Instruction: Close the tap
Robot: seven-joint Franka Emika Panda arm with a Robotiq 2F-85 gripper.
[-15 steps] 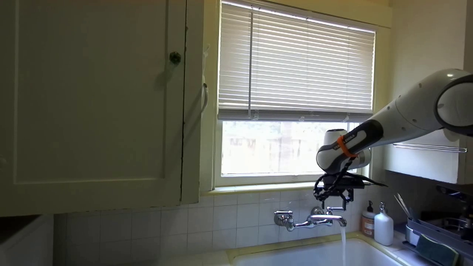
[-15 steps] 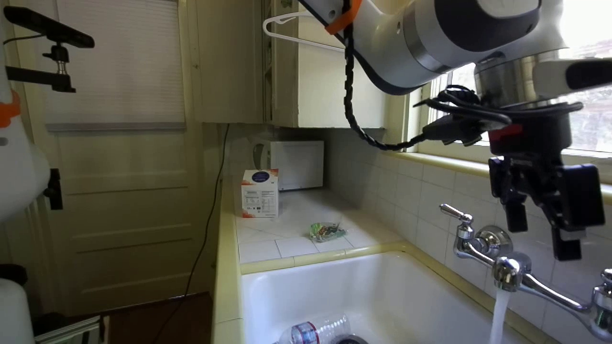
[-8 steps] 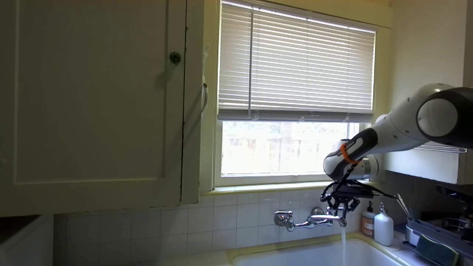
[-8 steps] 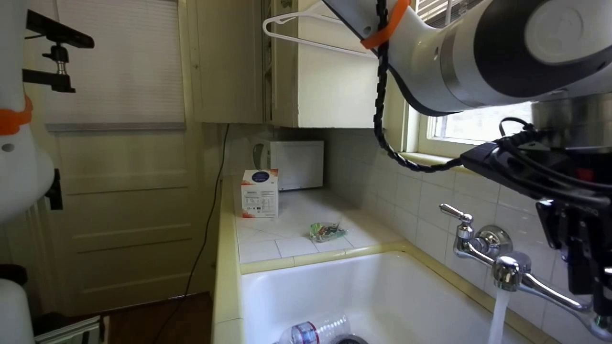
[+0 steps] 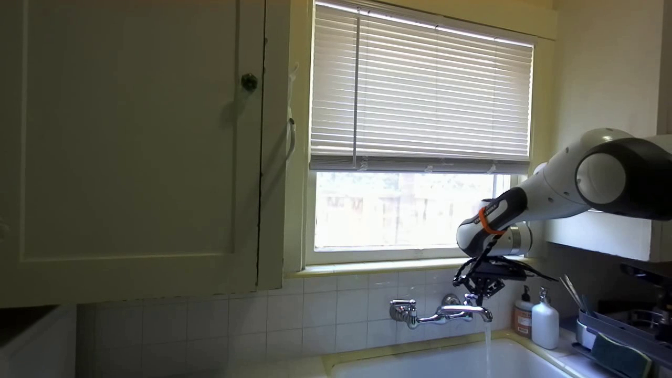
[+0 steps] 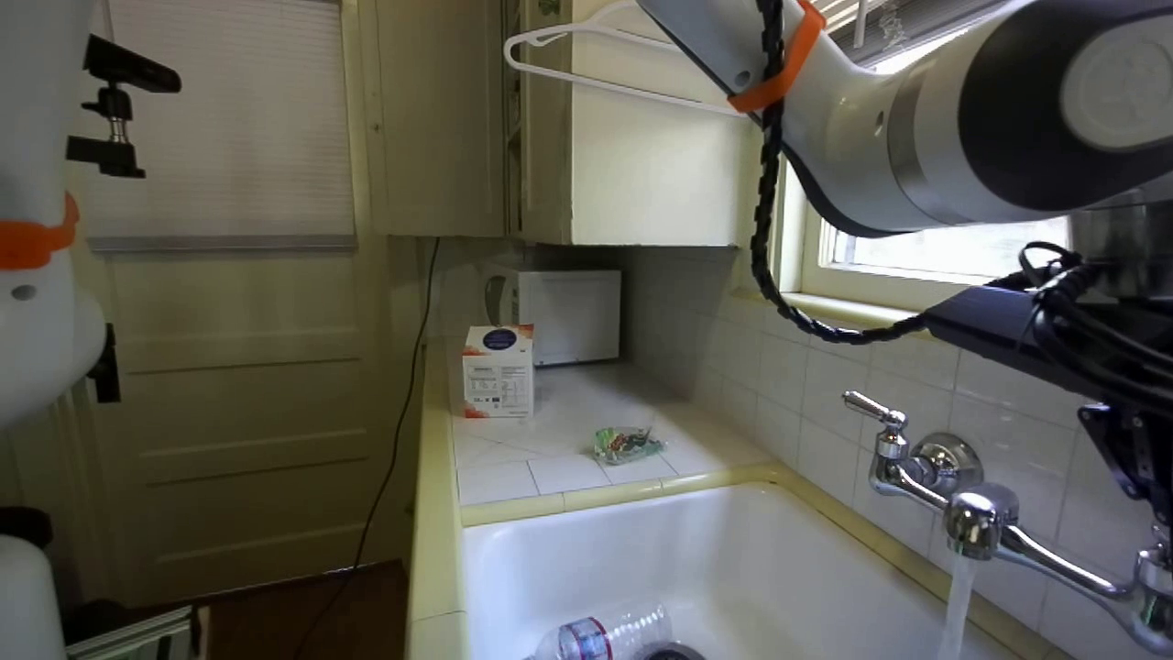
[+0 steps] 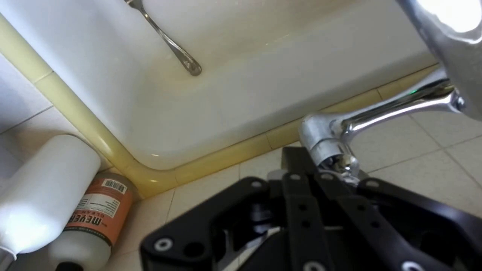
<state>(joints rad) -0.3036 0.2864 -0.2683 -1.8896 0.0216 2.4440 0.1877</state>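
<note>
1. Chrome tap (image 7: 399, 103): below the hand (image 7: 300, 158), long axis level along the tiled wall (image 5: 357, 310).
2. Hand: closed, nothing visibly gripped.
3. Nearer valve (image 7: 325, 148): just beside fingertips (image 7: 293, 158); contact undetermined, likely decisive for turning.

Tap (image 6: 979, 524): polished metal, mirror-glossy. Sink (image 6: 715, 550): smooth, glossy. Wall tiles (image 6: 907, 371): smooth, glazed. Utensil (image 7: 172, 45): shiny metal. Clear bottle (image 6: 608, 633): ribbed plastic. Carton (image 6: 498, 374): printed card. Cabinet (image 5: 136, 136): matt paint.
</note>
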